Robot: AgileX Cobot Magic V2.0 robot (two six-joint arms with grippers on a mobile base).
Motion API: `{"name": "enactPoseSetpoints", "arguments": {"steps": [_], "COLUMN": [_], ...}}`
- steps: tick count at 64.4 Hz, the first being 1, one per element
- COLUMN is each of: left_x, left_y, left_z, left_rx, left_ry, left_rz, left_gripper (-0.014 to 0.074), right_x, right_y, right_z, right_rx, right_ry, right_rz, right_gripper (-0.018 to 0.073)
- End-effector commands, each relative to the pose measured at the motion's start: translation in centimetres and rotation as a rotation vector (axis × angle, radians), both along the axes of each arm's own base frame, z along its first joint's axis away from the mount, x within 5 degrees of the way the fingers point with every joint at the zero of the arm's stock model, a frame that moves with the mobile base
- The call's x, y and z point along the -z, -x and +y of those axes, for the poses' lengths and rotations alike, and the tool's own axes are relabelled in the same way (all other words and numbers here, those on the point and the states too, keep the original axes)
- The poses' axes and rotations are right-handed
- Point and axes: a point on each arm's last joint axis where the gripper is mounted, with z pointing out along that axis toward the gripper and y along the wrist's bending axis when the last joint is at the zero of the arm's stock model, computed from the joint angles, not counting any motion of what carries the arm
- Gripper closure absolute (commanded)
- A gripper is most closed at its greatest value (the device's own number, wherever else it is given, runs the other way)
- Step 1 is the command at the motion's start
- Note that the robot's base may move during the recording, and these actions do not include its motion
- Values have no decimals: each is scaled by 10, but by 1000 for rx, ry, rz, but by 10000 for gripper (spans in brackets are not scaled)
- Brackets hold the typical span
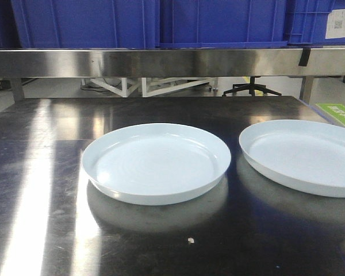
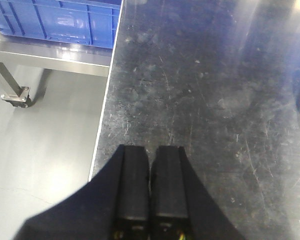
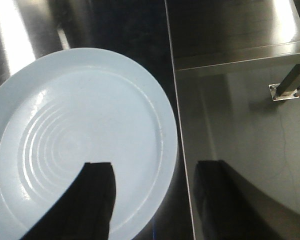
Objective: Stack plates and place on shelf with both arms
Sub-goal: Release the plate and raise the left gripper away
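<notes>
Two plates are sitting flat on the dark bench (image 1: 40,172), apart from each other and not stacked. The left plate (image 1: 156,163) is lying near the middle. The right plate (image 1: 302,155) is lying by the bench's right edge, partly cut off in the front view. A steel shelf (image 1: 161,62) is running across the far side, with blue bins (image 1: 86,23) sitting on it. The left end effector (image 2: 151,152) is hanging over bare bench close to the left edge, fingers pressed together and gripping nothing. The right end effector (image 3: 155,165) is hanging spread wide at the right plate. One finger (image 3: 92,200) is showing over the plate's inside, the other (image 3: 220,200) out past the bench edge, with the rim between them. It is not touching the plate.
</notes>
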Motion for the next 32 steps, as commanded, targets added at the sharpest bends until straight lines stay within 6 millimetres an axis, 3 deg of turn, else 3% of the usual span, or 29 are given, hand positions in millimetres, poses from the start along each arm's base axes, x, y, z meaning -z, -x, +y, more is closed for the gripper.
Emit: {"name": "enactPoseSetpoints", "arguments": {"steps": [1,12,27,32], "left_x": [-14,-14,-14,-14], "left_y": [-5,-5,-5,-5], "left_z": [0,0,0,0], "left_rx": [-9,-9,-9,-9], "left_ry": [16,16,16,16], "left_rz": [-92,-92,-92,-92], "left_gripper": [511,511,511,511], "right_x": [-17,-17,-15,-14], "right_y": [-6,-6,-8,-9], "right_z": [-1,-1,-1,-1], "right_rx": [-3,-3,-3,-3], "right_ry": [12,12,12,12], "right_rz": [-103,-104,-95,-87], "right_gripper": [94,127,490,501]}}
